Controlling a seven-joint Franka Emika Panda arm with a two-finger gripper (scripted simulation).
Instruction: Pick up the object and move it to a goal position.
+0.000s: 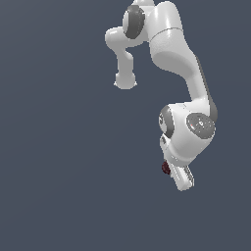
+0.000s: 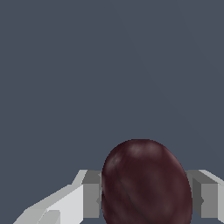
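In the exterior view the ball [image 1: 166, 168] sat at the gripper [image 1: 172, 172], at four o'clock in the frame. In the wrist view, fingers [image 2: 91, 194] clamped its sides. It looked light, hard and smooth; a mid-body grip seemed safest.

Both renders are evenly and softly lit, with no cast shadows on the flat slate-grey backdrop. Edges look jagged and slightly soft, without glare or distortion.
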